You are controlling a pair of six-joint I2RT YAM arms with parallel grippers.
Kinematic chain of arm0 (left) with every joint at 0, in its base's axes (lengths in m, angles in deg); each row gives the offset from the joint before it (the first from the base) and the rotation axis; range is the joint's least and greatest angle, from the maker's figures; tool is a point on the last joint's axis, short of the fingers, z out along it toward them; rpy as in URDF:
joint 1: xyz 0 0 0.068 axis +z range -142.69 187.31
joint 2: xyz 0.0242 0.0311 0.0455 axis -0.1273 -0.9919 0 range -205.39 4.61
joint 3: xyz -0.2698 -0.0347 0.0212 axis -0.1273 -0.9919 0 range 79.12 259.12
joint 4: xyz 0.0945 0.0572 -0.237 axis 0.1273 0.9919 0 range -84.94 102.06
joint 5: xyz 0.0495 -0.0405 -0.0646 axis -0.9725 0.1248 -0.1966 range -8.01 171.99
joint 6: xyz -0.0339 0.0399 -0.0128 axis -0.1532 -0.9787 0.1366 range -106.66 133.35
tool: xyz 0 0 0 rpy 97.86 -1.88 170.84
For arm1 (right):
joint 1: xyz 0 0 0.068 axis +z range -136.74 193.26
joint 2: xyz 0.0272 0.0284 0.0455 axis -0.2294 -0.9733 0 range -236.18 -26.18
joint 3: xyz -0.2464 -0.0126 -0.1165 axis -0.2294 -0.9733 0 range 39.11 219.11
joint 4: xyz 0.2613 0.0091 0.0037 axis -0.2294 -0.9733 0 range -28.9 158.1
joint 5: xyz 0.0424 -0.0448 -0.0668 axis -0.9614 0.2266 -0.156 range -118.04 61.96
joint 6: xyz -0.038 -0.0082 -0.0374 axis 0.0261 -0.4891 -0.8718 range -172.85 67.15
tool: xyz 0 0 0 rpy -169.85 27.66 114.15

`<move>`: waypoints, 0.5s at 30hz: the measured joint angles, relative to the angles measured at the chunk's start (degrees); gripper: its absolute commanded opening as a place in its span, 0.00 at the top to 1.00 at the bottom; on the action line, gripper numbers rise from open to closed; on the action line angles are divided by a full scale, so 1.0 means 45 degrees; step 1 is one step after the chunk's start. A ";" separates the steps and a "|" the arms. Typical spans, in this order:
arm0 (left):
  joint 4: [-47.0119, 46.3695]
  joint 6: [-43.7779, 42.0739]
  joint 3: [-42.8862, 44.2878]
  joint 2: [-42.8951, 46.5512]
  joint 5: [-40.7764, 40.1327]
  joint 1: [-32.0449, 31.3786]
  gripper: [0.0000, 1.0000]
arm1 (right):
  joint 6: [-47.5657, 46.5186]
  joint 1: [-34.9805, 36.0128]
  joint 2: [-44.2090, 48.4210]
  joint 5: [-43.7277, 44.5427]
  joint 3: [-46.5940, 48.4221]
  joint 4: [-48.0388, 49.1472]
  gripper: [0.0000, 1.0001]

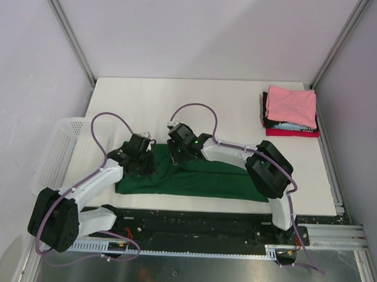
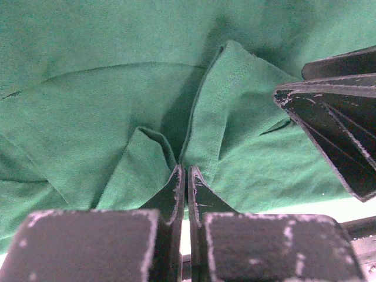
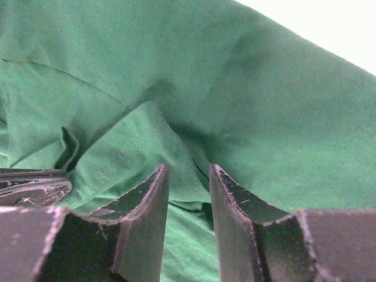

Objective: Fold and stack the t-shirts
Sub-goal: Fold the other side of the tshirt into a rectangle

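L hand [image 2: 183, 170] closed, pinching a fold of the green shirt [image 1: 199, 178], which lies bunched under both hands on the surface [image 1: 208, 104]. R hand [image 3: 188, 171] just beside it, jaws apart, nothing held. Risk: w/ only one pinch, a lift drags cloth lopsided & the fold collapses; hands this close could bump.

White table [image 1: 196, 98], green t-shirt [image 1: 193, 178], folded t-shirt stack [image 1: 291, 113]
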 measured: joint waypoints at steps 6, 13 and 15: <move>0.0000 0.0010 0.0000 -0.0010 -0.0078 0.0000 0.98 | -0.0078 0.0126 -0.0083 0.0282 0.0010 -0.0423 0.72; 0.0000 0.0019 0.0005 -0.0078 -0.0233 0.0000 0.98 | 0.0044 0.0223 -0.0063 0.0510 -0.0053 -0.0583 0.93; 0.0000 0.0019 0.0015 -0.0078 -0.0296 0.0000 0.98 | 0.0151 0.0257 0.0019 0.0617 -0.0277 -0.0583 0.93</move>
